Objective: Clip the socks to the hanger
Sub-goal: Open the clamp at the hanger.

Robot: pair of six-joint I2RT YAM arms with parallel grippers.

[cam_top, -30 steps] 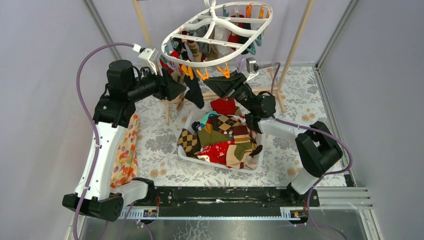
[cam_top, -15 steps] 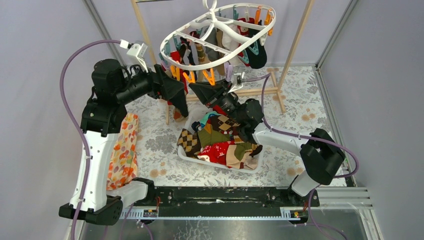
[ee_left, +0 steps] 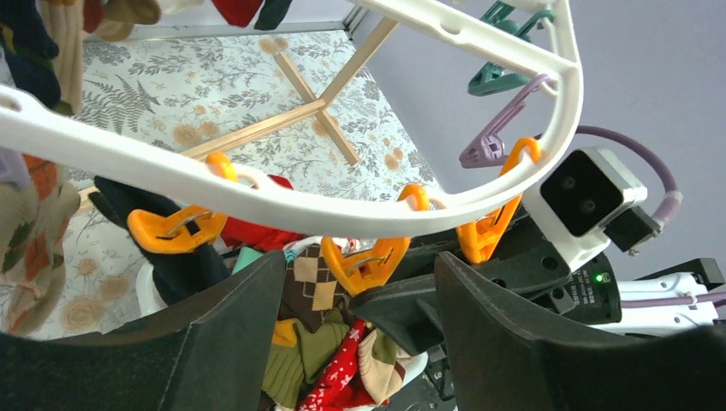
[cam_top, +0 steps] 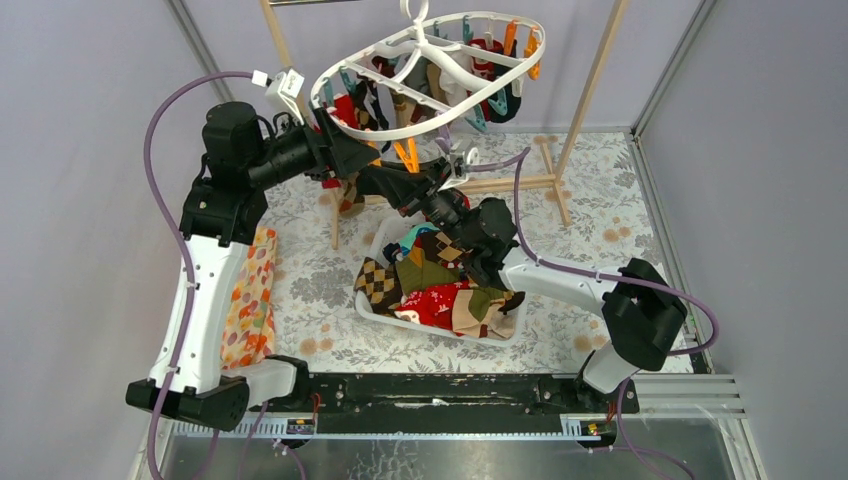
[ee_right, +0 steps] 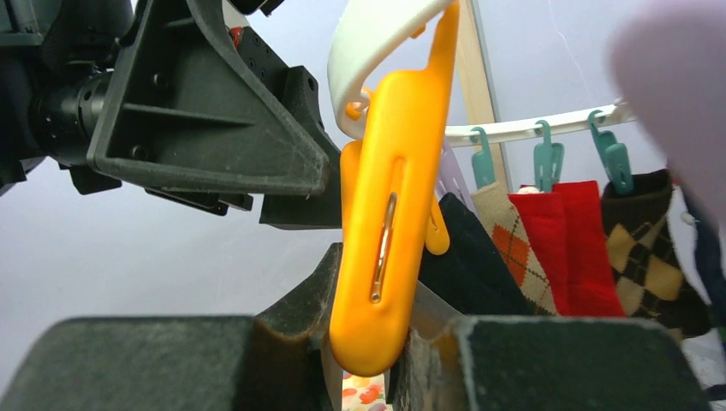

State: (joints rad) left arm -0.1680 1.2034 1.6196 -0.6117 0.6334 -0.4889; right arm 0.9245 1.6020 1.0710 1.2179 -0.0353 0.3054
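Note:
The white oval hanger (cam_top: 440, 55) hangs tilted at the back, with socks on several of its clips. My right gripper (cam_top: 385, 185) is under its near rim, shut on an orange clip (ee_right: 389, 223) that sits between its fingers (ee_right: 389, 342). My left gripper (cam_top: 350, 160) is right beside it, with its jaws (ee_left: 360, 257) open and empty either side of that clip (ee_left: 368, 261). A dark sock (ee_left: 184, 265) hangs at the neighbouring orange clip. Loose socks (cam_top: 440, 280) fill the white basket (cam_top: 372, 305) below.
The light wooden pole frame (cam_top: 590, 90) stands behind and around the hanger. An orange floral cloth (cam_top: 250, 300) lies on the table beside the left arm. Red and argyle socks (ee_right: 565, 248) hang from teal clips on the far rim.
The hanger has swung left and tilted. My left gripper has moved up to its near rim, and my right one a little to the left. The dark sock still hangs from its clip.

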